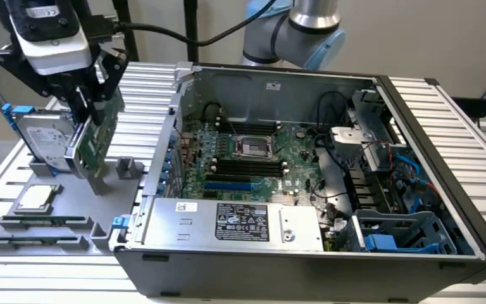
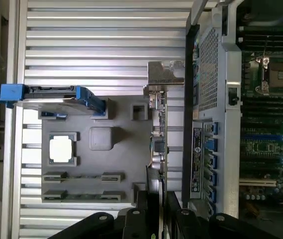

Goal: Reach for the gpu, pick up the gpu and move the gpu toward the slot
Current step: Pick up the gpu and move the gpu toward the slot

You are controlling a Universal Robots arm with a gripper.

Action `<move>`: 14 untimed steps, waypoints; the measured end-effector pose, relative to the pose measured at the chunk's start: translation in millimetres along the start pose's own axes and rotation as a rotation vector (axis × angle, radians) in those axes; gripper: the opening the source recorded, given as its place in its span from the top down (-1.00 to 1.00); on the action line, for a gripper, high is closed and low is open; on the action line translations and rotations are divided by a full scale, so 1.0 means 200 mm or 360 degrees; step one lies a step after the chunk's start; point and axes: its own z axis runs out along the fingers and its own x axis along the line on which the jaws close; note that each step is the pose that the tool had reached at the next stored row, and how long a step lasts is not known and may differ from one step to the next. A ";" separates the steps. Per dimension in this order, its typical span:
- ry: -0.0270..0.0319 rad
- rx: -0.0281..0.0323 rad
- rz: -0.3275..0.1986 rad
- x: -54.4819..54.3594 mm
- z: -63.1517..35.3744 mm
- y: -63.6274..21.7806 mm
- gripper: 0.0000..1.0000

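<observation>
Claw [image 1: 91, 117] is clamped on the graphics card [image 1: 98, 142]. In the wrist view the two black fingers [image 2: 142, 206] sit tight on either face of the card's upper edge, with the claw [image 2: 156, 206] straddling it.

The graphics card [image 2: 158, 149] stands on its long edge, green board side visible in the exterior view. It is tilted a little, top leaning toward the exterior view's right. Its metal bracket [image 2: 163, 74] is at the end away from the fingers.

The card is over the gray holder [image 1: 57, 225], at the holder's edge nearest the computer case [image 1: 445, 190]. It is outside the case, not over the motherboard [image 1: 252, 158]. Can't tell whether its bottom edge is seated in the holder [image 2: 101, 164] or just clear of it.

The hard drive [image 1: 45, 142] with blue rails stands upright in the same holder, just beside the card on the exterior view's left, apart from it. In the wrist view the hard drive [image 2: 51, 94] is edge-on.

The square processor chip [image 1: 38, 197] lies flat in its pocket and the claw is not on it; the wrist view shows the same chip [image 2: 62, 148].

The case lies on its side with the cover off, motherboard [image 2: 265, 124] exposed. Holder and case both rest on the ribbed metal surface [image 1: 150, 82]. The arm [image 1: 298, 28] rises behind the case.
</observation>
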 end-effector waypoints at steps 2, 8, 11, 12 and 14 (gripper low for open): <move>0.00004 -0.00028 0.0000 -0.04 -0.046 -0.003 0.48; 0.00013 -0.00143 0.0000 -0.18 -0.169 -0.009 0.48; 0.00028 -0.00192 0.0000 -0.24 -0.194 -0.009 0.48; 0.00039 -0.00206 0.0000 -0.27 -0.198 -0.009 0.48; 0.00065 -0.00233 0.0000 -0.31 -0.202 -0.009 0.48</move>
